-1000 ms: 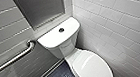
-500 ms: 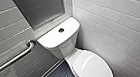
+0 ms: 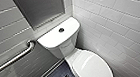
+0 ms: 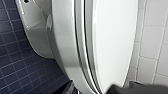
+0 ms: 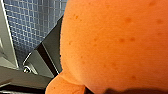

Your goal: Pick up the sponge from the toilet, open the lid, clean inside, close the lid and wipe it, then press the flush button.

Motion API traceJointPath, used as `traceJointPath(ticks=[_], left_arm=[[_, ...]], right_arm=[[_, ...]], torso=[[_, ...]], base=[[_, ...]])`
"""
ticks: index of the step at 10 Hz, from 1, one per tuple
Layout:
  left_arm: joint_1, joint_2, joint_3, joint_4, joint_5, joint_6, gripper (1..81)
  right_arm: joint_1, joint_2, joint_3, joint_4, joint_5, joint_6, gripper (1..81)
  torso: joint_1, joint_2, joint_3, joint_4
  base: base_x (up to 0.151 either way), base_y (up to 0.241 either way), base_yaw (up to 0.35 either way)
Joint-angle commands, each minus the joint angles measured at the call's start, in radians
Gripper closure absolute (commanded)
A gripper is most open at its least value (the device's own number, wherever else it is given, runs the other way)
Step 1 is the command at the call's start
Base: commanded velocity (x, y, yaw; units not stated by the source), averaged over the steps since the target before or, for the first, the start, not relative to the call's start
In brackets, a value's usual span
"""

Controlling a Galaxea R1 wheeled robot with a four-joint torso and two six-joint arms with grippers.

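Observation:
The white toilet (image 3: 70,54) stands in a tiled corner with its lid (image 3: 92,67) down over the bowl. A round flush button (image 3: 61,30) sits on the flat tank top. The orange sponge (image 5: 112,42) shows very large and close in the right wrist view, and my right gripper (image 5: 117,91) is shut on it. In the left wrist view the lid (image 4: 112,42) and the seat rim (image 4: 65,50) are close by. My left gripper (image 4: 97,89) is open next to the lid's front edge and holds nothing.
A metal grab bar (image 3: 13,60) runs along the left wall. White tiled wall (image 3: 119,23) stands close on the toilet's right. Dark blue floor tiles (image 4: 17,67) lie left of the bowl. Blue small-tiled floor (image 5: 35,22) shows behind the sponge.

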Motion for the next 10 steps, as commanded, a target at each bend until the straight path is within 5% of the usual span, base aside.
traceJointPath(ticks=[1, 9, 10], left_arm=[[-0.094, 0.008, 0.024, -0.005, 0.044, -0.005, 1.0], [-0.109, 0.117, -0.065, -0.013, -0.028, -0.020, 1.0], [-0.112, 0.122, -0.065, -0.011, -0.030, -0.020, 1.0]], right_arm=[[-0.006, -0.027, 0.011, -0.017, -0.072, 0.000, 81.1], [0.009, -0.010, 0.004, -0.017, -0.072, 0.004, 81.1], [0.008, -0.010, 0.004, -0.017, -0.072, 0.003, 81.1]], torso=[[0.000, 0.000, 0.000, 0.000], [0.000, 0.000, 0.000, 0.000], [0.000, 0.000, -0.064, 0.000]], base=[[0.000, 0.000, 0.000], [0.000, 0.000, 0.000], [0.000, 0.000, 0.000]])
